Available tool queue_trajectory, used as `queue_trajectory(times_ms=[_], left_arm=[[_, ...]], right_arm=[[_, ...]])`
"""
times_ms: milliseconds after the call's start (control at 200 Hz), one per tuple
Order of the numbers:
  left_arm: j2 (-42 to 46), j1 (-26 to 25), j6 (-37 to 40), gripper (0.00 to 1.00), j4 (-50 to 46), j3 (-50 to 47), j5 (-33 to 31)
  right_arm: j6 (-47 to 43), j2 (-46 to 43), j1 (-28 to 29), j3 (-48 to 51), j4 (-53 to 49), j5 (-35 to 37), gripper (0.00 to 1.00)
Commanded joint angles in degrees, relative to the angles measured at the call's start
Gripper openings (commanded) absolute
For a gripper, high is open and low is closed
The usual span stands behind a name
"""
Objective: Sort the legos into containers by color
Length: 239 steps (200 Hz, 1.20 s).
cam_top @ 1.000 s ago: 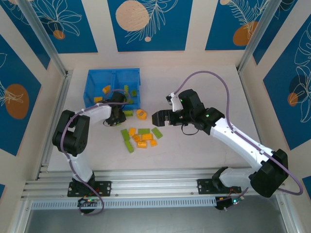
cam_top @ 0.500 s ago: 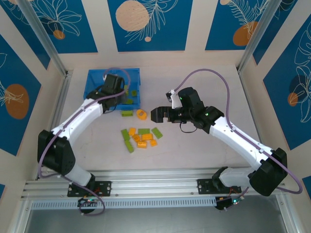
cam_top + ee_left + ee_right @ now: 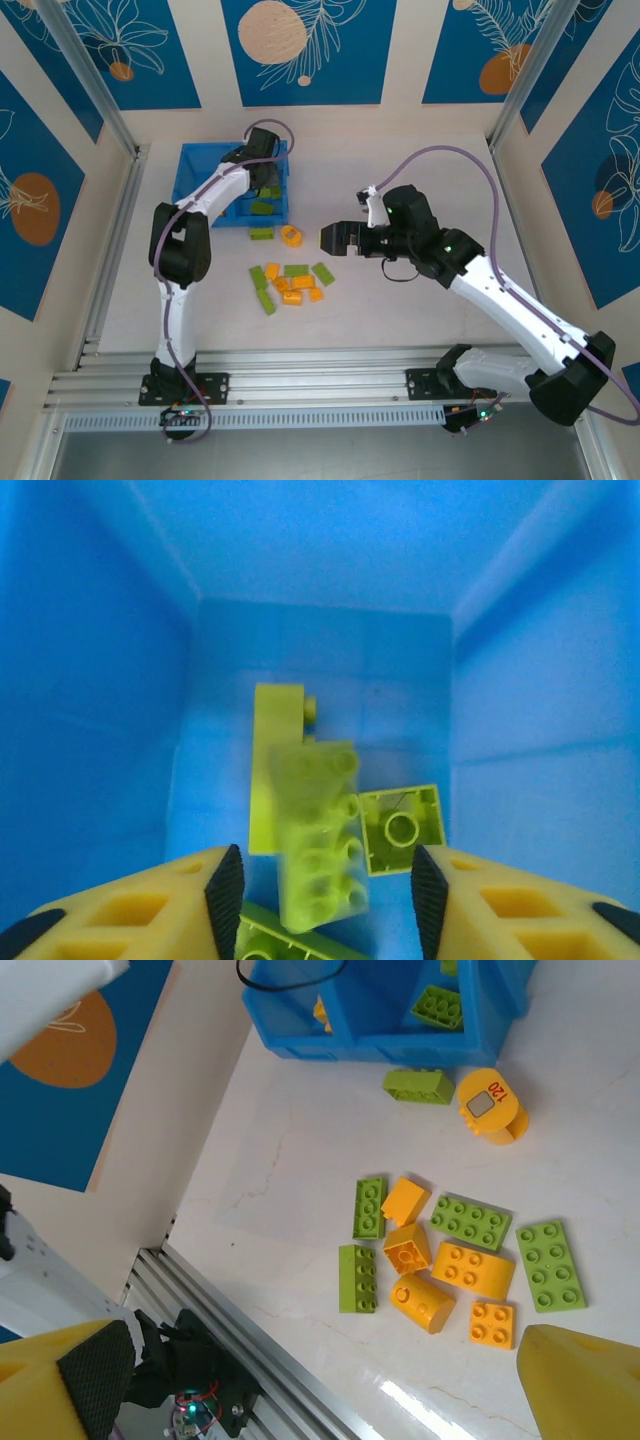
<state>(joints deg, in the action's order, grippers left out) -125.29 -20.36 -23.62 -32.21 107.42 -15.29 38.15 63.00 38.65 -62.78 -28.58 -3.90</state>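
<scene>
Left gripper (image 3: 327, 882) gapes over lime legos (image 3: 278, 770) in the right blue compartment (image 3: 520, 690)

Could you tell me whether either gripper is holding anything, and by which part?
Nothing is held: the left gripper is open above green bricks in the bin, the right gripper open too.

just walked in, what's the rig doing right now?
Sorting legos by color into the blue bin. The left gripper hangs open over the right compartment, with lime green bricks below it. The right gripper hovers open beside the mixed pile of orange and green bricks on the table. Nothing is gripped.
</scene>
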Motion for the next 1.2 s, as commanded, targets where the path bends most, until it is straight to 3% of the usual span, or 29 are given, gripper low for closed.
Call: queue_trajectory(times_ms=[0, 75, 255, 425, 570, 700, 905, 1190], left_arm=[[3.0, 0.1, -0.5, 0.53, -1.5, 2.1, 1.4], [6.4, 0.0, -0.7, 0.59, -0.9, 0.2, 2.0], [19.6, -1.4, -5.0, 0.6, -2.1, -8.6, 3.9], [34.1, -6.9, -15.2, 0.62, 0.0, -24.7, 4.1], [39.3, -12.9, -29.8, 0.67, 1.5, -35.7, 3.1], [36.2, -16.5, -40.7, 0.76, 4.6, -39.3, 5.1], [22.0, -17.0, -41.6, 0.81, 2.0, -30.4, 6.6], [10.1, -16.6, -43.5, 0.85, -2.7, -22.0, -1.2]], right_arm=[[0.9, -1.0, 0.3, 1.3, -1.5, 2.1, 1.0], [0.8, -0.5, 0.3, 1.3, -1.1, 2.3, 1.0], [0.9, 1.7, 0.2, 1.4, 1.0, 3.1, 1.0], [0.2, 4.7, -0.1, 2.3, 2.7, 5.6, 1.0], [0.7, 5.6, -0.9, 4.2, 5.8, 5.3, 1.0], [1.1, 5.6, -2.5, 4.5, 6.0, 4.5, 1.0], [1.1, 2.9, -3.7, 5.3, 4.3, 4.2, 1.0], [1.7, -5.0, -4.9, 10.7, 3.1, 6.8, 0.99]])
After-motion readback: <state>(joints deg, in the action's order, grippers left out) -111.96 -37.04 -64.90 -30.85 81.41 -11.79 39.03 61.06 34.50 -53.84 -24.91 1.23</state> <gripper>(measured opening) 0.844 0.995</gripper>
